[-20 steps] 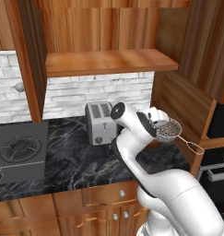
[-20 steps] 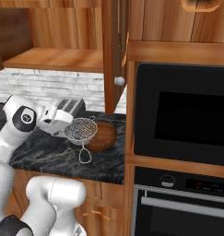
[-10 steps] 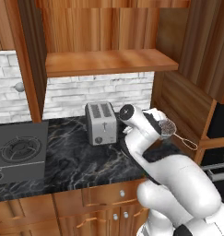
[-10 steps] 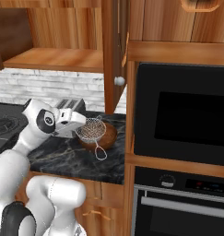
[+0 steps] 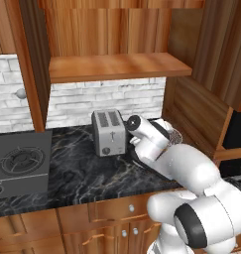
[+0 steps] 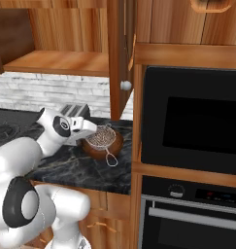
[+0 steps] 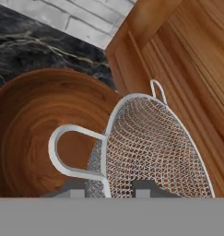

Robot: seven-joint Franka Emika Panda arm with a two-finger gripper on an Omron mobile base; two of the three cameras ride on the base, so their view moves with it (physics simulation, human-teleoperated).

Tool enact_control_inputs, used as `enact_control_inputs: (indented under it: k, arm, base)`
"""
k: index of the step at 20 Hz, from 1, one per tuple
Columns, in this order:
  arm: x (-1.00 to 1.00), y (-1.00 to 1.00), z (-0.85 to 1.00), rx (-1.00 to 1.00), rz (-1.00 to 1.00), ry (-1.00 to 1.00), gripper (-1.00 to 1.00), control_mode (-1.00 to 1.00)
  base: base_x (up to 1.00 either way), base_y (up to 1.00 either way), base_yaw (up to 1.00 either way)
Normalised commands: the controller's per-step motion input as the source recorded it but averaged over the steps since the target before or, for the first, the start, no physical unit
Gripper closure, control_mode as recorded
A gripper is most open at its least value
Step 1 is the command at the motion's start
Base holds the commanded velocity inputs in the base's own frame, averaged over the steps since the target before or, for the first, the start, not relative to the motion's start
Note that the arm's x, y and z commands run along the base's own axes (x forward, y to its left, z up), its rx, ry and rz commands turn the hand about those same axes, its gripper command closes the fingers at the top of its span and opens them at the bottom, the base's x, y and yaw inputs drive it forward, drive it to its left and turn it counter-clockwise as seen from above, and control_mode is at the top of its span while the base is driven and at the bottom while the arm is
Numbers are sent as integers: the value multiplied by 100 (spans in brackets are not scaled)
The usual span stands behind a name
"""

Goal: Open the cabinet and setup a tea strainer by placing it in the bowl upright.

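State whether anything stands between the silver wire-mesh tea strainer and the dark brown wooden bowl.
Nothing visible does. The gripper holds the silver wire-mesh tea strainer over the dark brown wooden bowl, whose inside looks bare.

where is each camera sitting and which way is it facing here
Left base view: behind the arm to its left, facing forward and down at the counter, toaster and open cabinet; the white arm rises at lower right.
Right base view: behind the arm to its right, facing the bowl, strainer and oven; the arm rises at lower left.
Hand view: on the hand, looking along the pincer at the strainer over the bowl; its finger tips show at the bottom.
Shared: both base views show the toaster; right base and hand views show the bowl and strainer.
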Motion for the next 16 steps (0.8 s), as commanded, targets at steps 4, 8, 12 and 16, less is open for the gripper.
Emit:
enact_control_inputs:
  k: [4,8,12,16]
  arm:
    - [34,3,-35,0,0,0,100,-100]
    - [25,4,-37,0,0,0,100,-100]
    - [21,6,-40,0,0,0,100,-100]
    - [20,5,-25,0,0,0,100,-100]
  base:
    - [0,0,0]
    - [0,0,0]
    - [0,0,0]
    - [0,0,0]
